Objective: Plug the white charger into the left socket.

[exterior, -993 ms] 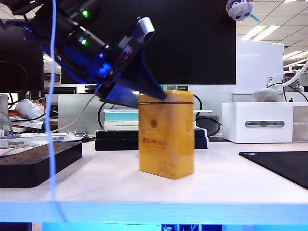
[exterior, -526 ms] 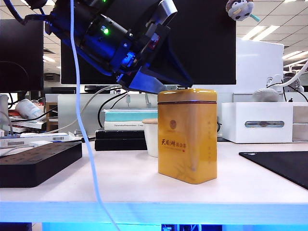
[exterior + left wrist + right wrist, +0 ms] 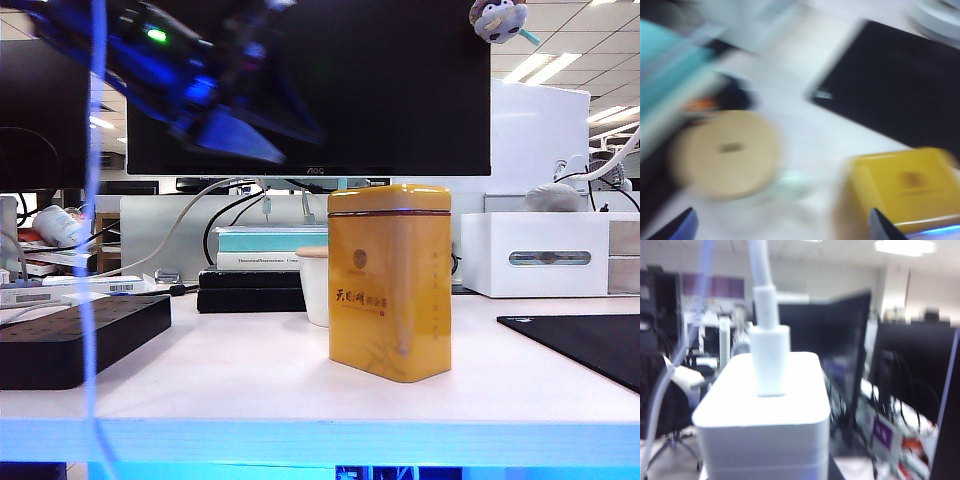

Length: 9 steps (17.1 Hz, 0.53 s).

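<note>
The white charger (image 3: 762,410) fills the right wrist view, its thin white cable (image 3: 760,270) plugged into its end face. My right gripper (image 3: 765,462) is shut on it and holds it in the air; its fingers are hidden behind the block. The cable (image 3: 90,250) hangs blurred across the left of the exterior view. The black power strip (image 3: 70,335) lies at the table's left edge; from this low angle its sockets do not show. My left gripper (image 3: 245,135) (image 3: 782,227) hovers open and empty, up and left of a yellow tin.
A yellow tin (image 3: 390,295) (image 3: 905,187) stands mid-table, with a white mug (image 3: 315,285) with a wooden lid (image 3: 725,152) behind it. A black mat (image 3: 590,345) (image 3: 895,90) lies at the right. A white box with a slot (image 3: 535,255), stacked books (image 3: 250,270) and a monitor (image 3: 380,90) line the back.
The yellow tin ended up further right, uncovering the mug. My left gripper then rose from the tin's top and swung up and left. The hanging cable swayed.
</note>
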### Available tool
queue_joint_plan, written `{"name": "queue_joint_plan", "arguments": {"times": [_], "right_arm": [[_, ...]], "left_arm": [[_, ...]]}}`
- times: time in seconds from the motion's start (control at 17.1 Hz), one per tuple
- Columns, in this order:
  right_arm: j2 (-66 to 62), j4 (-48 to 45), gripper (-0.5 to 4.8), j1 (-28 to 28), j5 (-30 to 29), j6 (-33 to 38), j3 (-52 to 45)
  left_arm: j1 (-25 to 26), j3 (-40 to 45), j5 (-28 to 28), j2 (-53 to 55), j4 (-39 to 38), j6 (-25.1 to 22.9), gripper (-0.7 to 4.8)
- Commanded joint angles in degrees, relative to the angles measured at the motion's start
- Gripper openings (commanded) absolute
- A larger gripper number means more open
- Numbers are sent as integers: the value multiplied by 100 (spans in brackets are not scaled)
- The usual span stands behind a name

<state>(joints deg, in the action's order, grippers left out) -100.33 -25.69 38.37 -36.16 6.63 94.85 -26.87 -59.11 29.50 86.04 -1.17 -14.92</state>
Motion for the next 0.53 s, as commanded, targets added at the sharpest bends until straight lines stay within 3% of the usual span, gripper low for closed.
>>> {"name": "queue_joint_plan", "arguments": {"times": [0.06, 0.53], "right_arm": [[48, 68, -4, 20, -20, -243, 42], [-398, 787, 0, 271, -225, -636, 35]], "left_arm": [[470, -22, 28, -120, -188, -9, 479], [2131, -24, 7, -326, -813, -481, 479]]}}
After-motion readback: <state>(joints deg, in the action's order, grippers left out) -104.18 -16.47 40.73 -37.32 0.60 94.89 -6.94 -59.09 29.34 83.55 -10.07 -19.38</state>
